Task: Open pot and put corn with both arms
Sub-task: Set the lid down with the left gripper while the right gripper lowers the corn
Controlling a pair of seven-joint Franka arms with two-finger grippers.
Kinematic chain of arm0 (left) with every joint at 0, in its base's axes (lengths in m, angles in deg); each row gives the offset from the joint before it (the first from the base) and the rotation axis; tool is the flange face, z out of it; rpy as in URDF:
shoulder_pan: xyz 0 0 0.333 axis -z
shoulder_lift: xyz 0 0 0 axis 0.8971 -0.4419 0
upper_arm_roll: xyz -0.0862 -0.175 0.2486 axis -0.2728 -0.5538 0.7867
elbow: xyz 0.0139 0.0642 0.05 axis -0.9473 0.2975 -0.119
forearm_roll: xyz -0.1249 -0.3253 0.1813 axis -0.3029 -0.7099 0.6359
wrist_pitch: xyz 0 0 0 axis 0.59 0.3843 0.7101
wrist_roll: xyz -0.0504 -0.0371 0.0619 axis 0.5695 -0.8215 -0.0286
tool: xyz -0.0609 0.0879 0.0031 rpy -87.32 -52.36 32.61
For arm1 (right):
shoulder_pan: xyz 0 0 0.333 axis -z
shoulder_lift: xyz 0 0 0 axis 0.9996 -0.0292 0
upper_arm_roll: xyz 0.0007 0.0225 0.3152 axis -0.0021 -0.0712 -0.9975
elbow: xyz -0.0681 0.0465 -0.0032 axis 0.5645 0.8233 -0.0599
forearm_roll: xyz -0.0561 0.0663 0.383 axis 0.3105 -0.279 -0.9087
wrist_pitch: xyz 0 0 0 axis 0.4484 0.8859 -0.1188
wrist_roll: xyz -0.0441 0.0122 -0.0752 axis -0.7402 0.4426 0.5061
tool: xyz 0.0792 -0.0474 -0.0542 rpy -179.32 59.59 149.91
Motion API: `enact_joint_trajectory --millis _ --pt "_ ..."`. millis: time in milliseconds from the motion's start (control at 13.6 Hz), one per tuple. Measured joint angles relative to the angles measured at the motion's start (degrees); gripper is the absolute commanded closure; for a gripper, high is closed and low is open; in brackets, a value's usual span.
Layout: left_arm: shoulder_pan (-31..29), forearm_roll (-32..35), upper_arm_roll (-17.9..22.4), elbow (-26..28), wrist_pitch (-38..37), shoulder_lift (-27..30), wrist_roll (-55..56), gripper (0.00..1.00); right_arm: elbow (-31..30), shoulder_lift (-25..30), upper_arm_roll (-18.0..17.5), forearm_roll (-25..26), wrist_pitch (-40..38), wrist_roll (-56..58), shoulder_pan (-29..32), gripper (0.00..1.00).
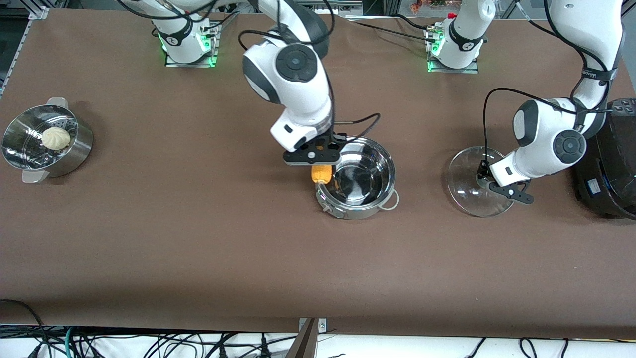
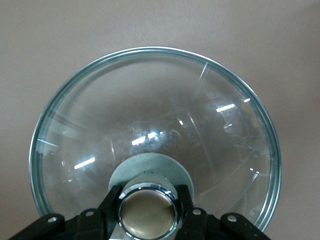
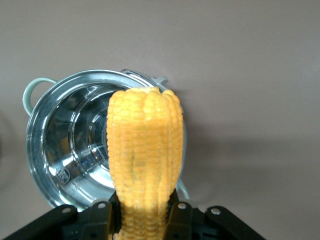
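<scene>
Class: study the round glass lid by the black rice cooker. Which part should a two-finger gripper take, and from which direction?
Grip the round glass lid by its tan knob, coming from above. The knob stands up at the centre and fits between two fingers; the dome is too wide. The left gripper holds it that way.

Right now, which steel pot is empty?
The shallow shiny steel pot with loop handles mid-table, lid off, bare inside. The perforated steel steamer pot at the right arm's end holds a round white bun.
</scene>
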Motion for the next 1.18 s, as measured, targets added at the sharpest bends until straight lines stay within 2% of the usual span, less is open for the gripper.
enact_joint_trajectory --millis 74,148,221,295,369,516,590,664,1180 --pt "0.0 -0.1 0.0 0.1 0.0 0.0 0.0 1.00 1.8 -1.9 1.6 0.0 0.1 -1.1 -1.8 1.00" --pt "0.0 -0.6 0.0 0.2 0.0 -0.1 0.0 0.86 3.3 -3.6 2.7 0.0 0.5 -3.0 -3.2 1.00" --pt "0.0 -1.2 0.0 0.4 0.0 -0.4 0.0 0.83 4.8 -5.2 3.2 0.0 1.3 -5.1 -4.3 1.00" --pt "0.0 -1.6 0.0 0.5 0.0 -0.9 0.0 0.72 5.8 -6.4 3.4 0.1 2.2 -6.9 -4.9 1.00" --pt "0.0 -1.8 0.0 0.6 0.0 -1.6 0.0 0.67 6.4 -7.3 3.5 0.1 3.2 -8.0 -5.3 1.00" --pt "0.0 -2.2 0.1 0.5 0.1 -1.9 0.0 0.32 7.5 -8.8 3.6 0.1 4.3 -9.4 -5.8 1.00" --pt "0.0 -2.3 0.1 0.5 0.1 -1.9 0.0 0.11 8.3 -9.4 3.7 0.1 4.3 -10.0 -6.2 1.00" --pt "0.0 -2.4 0.2 0.5 0.1 -2.0 0.0 0.00 9.0 -10.0 4.0 0.1 4.3 -10.6 -6.7 1.00" --pt "-0.7 -2.4 1.0 0.8 -0.1 1.0 0.0 0.00 11.1 -15.0 6.5 0.1 8.9 -11.5 -10.1 1.00"
